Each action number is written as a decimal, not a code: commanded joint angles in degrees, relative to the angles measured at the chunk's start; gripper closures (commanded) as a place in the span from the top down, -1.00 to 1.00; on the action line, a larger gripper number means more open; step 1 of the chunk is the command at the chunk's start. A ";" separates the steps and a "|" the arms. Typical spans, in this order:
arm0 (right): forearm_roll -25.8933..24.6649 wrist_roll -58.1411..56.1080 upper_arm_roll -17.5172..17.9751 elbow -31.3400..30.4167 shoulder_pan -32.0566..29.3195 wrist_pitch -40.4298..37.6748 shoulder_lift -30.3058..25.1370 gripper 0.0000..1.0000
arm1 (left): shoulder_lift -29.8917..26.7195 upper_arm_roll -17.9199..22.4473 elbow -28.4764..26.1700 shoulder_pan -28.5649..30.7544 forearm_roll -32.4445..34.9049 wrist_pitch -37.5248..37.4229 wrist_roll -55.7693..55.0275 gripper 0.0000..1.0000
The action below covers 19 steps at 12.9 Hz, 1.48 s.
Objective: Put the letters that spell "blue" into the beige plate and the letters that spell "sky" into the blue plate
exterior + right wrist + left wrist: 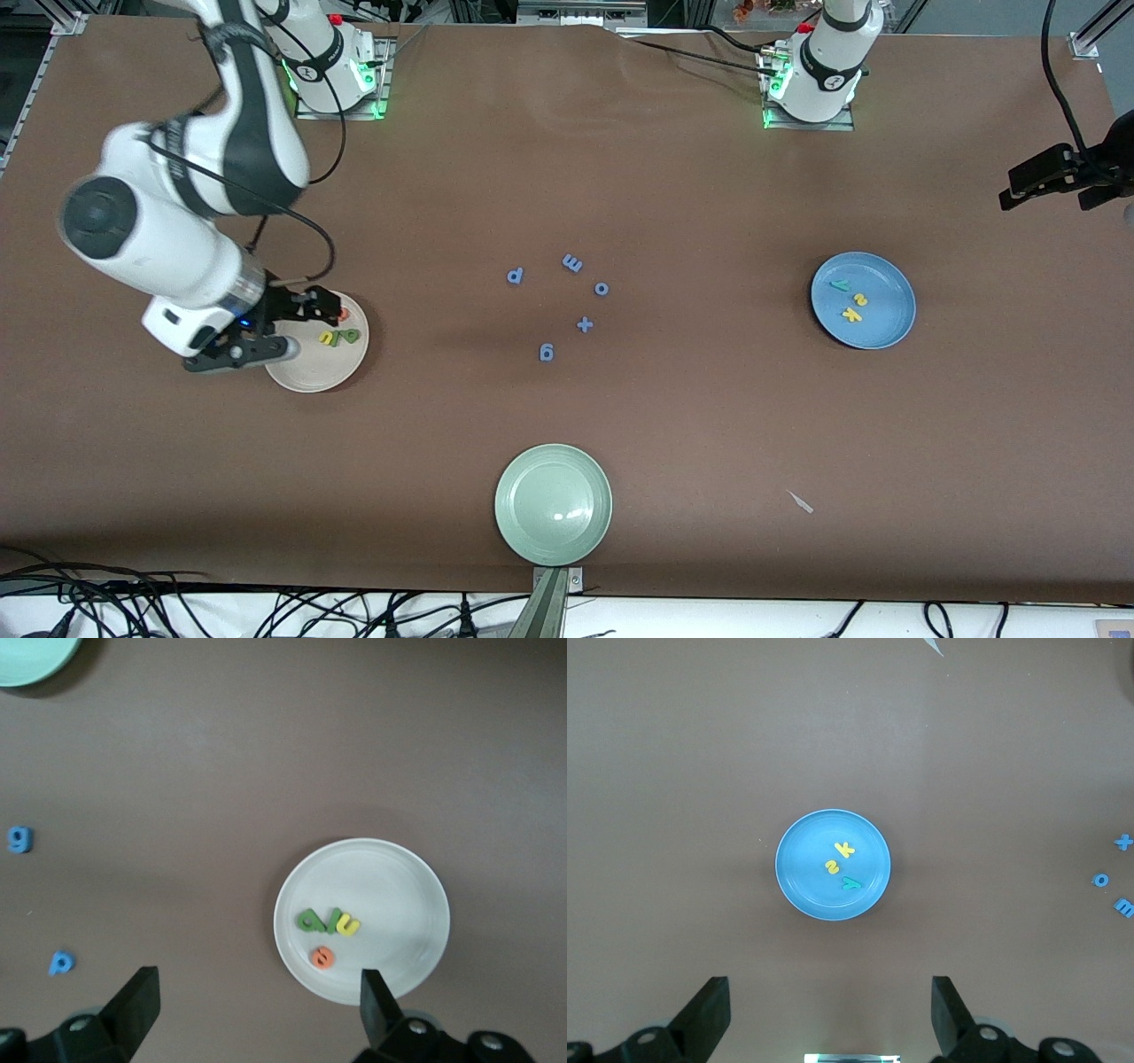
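The beige plate (310, 372) (390, 895) lies toward the right arm's end of the table. In it are the olive-green b (310, 921), green l (330, 921), yellow u (348, 926) (328, 338) and orange e (324, 957). My right gripper (257, 988) (297, 323) hangs open and empty over that plate's edge. The blue plate (886, 323) (806, 859) holds the yellow k (844, 849), yellow s (831, 867) and teal y (850, 883). My left gripper (830, 988) (1019, 186) hangs open and empty, high over bare table at the left arm's end.
A pale green plate (554, 503) sits near the front camera's edge of the table. Several all-blue letters lie mid-table, among them a p (516, 276), an m (572, 263) and a g (547, 353). A small white scrap (800, 501) lies beside the green plate.
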 commanded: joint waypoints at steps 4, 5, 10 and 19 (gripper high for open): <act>-4.34 0.35 12.22 -2.98 -16.83 -9.24 -15.10 1.00 | 0.29 -0.19 1.30 0.20 -1.10 -1.13 1.37 1.00; -5.47 0.96 12.39 -3.43 -17.53 -11.17 -17.56 1.00 | 0.29 -0.37 1.30 0.11 -1.11 -1.13 1.37 1.00; -9.26 7.12 15.91 -2.90 -18.86 -14.44 -19.87 1.00 | 0.29 -0.63 1.65 -0.07 -1.11 -0.87 1.55 1.00; -10.93 7.11 16.09 -1.23 -18.33 -15.50 -15.92 1.00 | 0.91 6.83 4.90 -11.67 2.59 -2.45 0.84 1.00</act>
